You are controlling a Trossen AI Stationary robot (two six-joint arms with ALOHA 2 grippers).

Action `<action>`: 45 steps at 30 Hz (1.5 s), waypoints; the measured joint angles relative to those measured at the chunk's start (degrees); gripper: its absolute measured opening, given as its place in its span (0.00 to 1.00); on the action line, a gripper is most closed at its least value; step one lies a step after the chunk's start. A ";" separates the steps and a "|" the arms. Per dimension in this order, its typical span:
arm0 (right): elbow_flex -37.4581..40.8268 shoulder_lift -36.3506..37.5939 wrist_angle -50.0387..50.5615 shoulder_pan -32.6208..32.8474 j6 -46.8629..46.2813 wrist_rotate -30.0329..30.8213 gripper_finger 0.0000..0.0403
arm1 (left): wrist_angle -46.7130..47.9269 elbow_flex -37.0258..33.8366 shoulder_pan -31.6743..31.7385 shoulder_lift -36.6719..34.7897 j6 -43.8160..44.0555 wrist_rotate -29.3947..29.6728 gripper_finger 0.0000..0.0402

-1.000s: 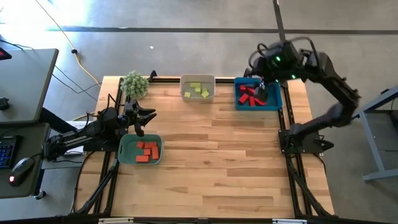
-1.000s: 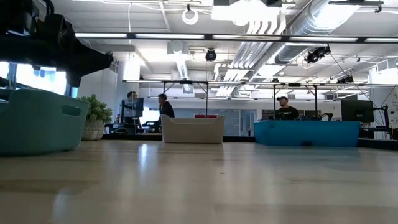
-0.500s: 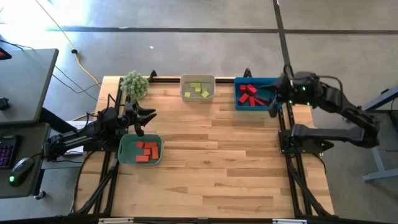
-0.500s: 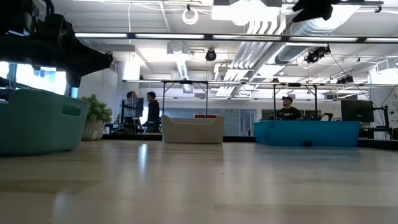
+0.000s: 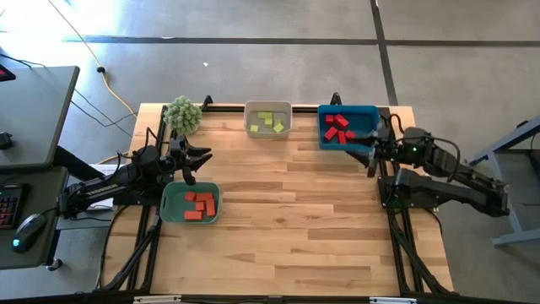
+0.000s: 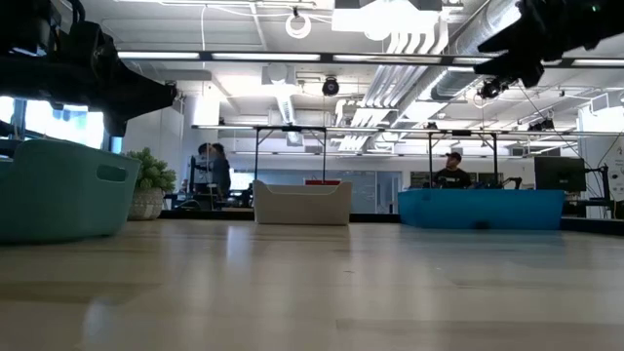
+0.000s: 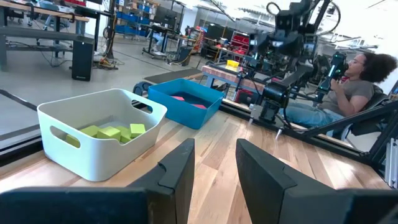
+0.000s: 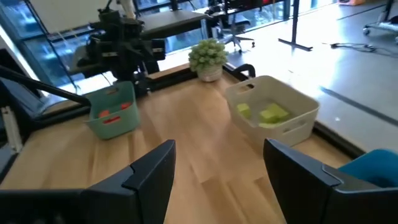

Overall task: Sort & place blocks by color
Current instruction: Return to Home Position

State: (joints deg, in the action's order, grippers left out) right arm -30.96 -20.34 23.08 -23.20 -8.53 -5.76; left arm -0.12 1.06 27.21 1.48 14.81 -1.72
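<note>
Near half of the table (image 5: pixel 287 245): bare wood.

Green bin (image 5: pixel 169 199) sits against the left edge, about halfway back. Orange blocks (image 5: pixel 201 204) lie flat inside it, bunched together.

Left gripper (image 7: pixel 214 144) hangs over the left edge just past the green bin's far wall, between that bin and the plant (image 5: pixel 183 112). Fingers are parted with a clear gap and nothing between them.

Right gripper (image 8: pixel 217 149) is at the right edge, just off the near right corner of the blue bin (image 5: pixel 371 112) and pointing in across the table. Fingers are spread wide, nothing held.

Along the far edge:
- the plant at the far left corner
- the gray bin (image 5: pixel 251 119) near the middle, with the yellow-green blocks (image 5: pixel 270 122) in a loose cluster on its floor
- the blue bin just beside it toward the far right corner, with the red blocks (image 5: pixel 337 128) spread in a single layer on its floor

Every block in view is inside a bin, one colour per bin.

Beyond the table, the low view shows people (image 6: pixel 211 166) standing at left and a seated person (image 6: pixel 450 173) behind the blue bin. The left wrist view shows another person (image 7: pixel 360 78) seated past the right arm.
</note>
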 joint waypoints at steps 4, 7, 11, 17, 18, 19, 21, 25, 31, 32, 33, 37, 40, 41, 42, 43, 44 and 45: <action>6.23 4.79 -2.36 0.00 -1.96 -1.50 0.58 | 0.00 0.00 -0.01 0.00 0.00 0.00 0.26; 9.67 7.94 -3.35 0.00 -3.19 -1.86 0.58 | 0.00 0.00 0.01 0.00 0.00 0.00 0.26; 12.55 11.53 -4.65 0.00 -5.26 -1.89 0.58 | 0.00 0.00 -0.01 0.00 0.00 0.00 0.26; 17.24 17.33 -6.12 1.21 -8.14 -1.93 0.58 | 0.00 0.01 0.00 0.00 0.00 0.00 0.26; 18.20 18.46 -6.40 1.70 -8.80 -1.97 0.58 | 0.00 0.02 -0.01 0.00 0.00 0.00 0.26; 19.15 19.55 -6.69 2.24 -9.41 -1.97 0.58 | 0.00 0.00 0.01 0.00 0.00 0.00 0.26; 20.82 20.33 -7.95 3.55 -9.70 -1.99 0.58 | 0.00 0.02 0.00 0.00 0.00 0.00 0.26; 23.70 19.69 -10.55 6.22 -10.44 -1.25 0.58 | -0.01 0.02 0.01 0.01 0.00 0.00 0.26; 27.34 19.93 -15.91 9.80 -10.15 -0.05 0.58 | -0.04 0.02 0.00 -0.02 0.00 0.00 0.26; 27.34 20.01 -16.16 10.38 -9.18 -0.04 0.58 | -0.04 0.02 0.01 -0.02 0.02 0.00 0.26; 27.34 20.17 -16.10 10.95 -8.18 -0.06 0.58 | -0.04 0.02 0.01 -0.02 0.00 0.00 0.26; 27.34 19.40 -15.73 12.73 -6.85 0.05 0.58 | -0.02 0.02 0.01 -0.02 0.00 0.00 0.26; 27.34 18.73 -15.63 13.35 -8.40 0.83 0.58 | -0.02 0.02 0.01 -0.02 0.02 0.00 0.26; 27.34 18.66 -15.61 13.42 -8.91 1.03 0.58 | -0.02 0.02 0.01 -0.02 0.02 0.00 0.26; 27.34 18.58 -15.59 13.42 -9.14 1.29 0.58 | -0.02 0.02 0.00 -0.02 0.02 0.01 0.26; 27.34 18.56 -15.58 13.42 -9.10 1.33 0.58 | -0.02 0.02 0.01 -0.02 0.01 0.00 0.26; 27.34 18.51 -15.57 13.42 -9.03 1.43 0.58 | -0.02 0.02 0.01 -0.02 0.01 0.00 0.26; 27.34 18.51 -15.57 13.41 -9.03 1.44 0.58 | -0.02 0.02 0.00 -0.02 0.00 0.00 0.26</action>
State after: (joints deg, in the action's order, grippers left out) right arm -3.62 -1.83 7.51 -9.79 -17.56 -4.32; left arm -0.14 1.08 27.21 1.45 14.81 -1.72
